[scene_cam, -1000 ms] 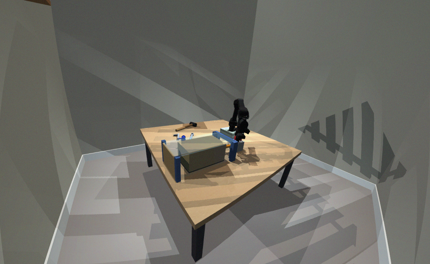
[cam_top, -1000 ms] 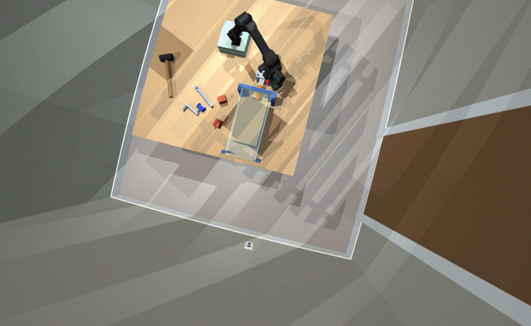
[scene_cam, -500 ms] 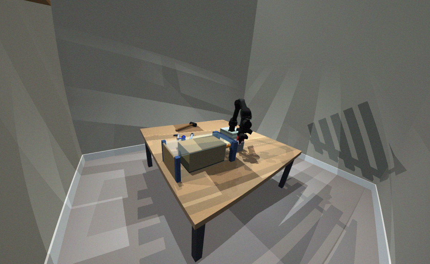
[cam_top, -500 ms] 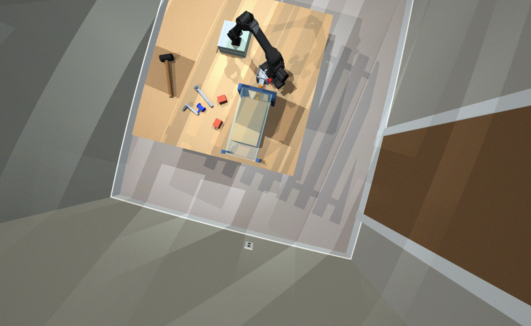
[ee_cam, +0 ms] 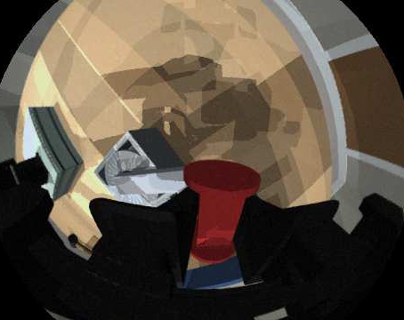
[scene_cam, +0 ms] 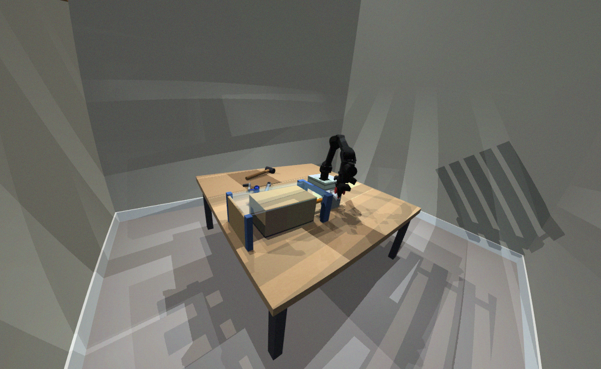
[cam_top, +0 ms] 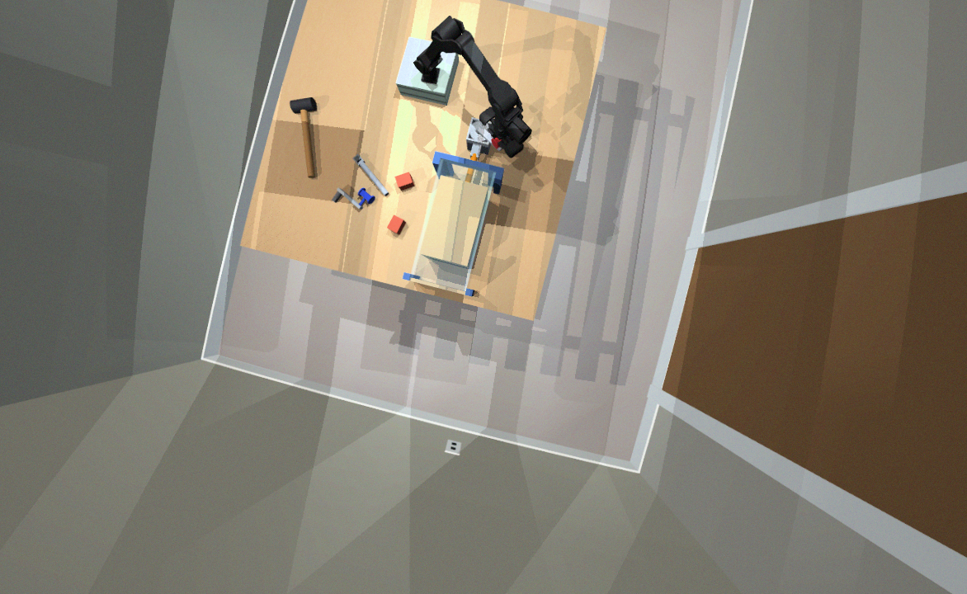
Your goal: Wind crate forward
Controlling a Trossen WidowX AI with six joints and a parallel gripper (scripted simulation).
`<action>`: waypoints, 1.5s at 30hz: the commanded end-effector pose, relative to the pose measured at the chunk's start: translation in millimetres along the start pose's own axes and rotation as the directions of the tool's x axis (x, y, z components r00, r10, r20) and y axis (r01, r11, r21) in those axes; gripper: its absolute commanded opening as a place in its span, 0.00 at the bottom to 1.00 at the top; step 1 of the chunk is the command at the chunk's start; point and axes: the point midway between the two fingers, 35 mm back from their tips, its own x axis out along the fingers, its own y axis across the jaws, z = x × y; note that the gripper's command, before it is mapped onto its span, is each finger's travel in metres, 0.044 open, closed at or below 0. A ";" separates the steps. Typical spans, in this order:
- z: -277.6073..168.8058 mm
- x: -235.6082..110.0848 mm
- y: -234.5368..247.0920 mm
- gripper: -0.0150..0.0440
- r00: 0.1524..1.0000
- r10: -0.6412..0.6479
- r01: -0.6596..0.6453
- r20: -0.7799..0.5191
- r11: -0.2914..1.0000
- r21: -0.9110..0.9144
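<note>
My gripper point(cam_top: 497, 142) point(scene_cam: 337, 189) point(ee_cam: 211, 185) is shut on the red knob of the winch handle. The handle's grey arm point(ee_cam: 162, 180) runs from the knob to over the top of the grey winch point(ee_cam: 164, 148) point(cam_top: 477, 140); its key end is not clearly visible. An orange strap point(cam_top: 474, 157) point(scene_cam: 319, 200) runs between winch and crate. The tan crate point(cam_top: 457, 214) point(scene_cam: 288, 213) sits flat inside the clear-panelled cubby. A small gap shows between the crate's front and the blue frame point(cam_top: 446, 158) point(scene_cam: 325, 210) at the mouth.
A black-headed mallet point(cam_top: 307, 148) point(scene_cam: 257, 173), a grey bar tool point(cam_top: 372, 176), a crank with a blue knob point(cam_top: 365, 196) and two red blocks point(cam_top: 404, 181) point(cam_top: 396, 224) lie beside the cubby. The arm stands on a pale block point(cam_top: 417, 90) point(ee_cam: 57, 147) behind the winch.
</note>
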 end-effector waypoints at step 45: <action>71.5 -1.9 56.7 0.25 0.999 0.019 -0.018 0.040 1.000 -0.025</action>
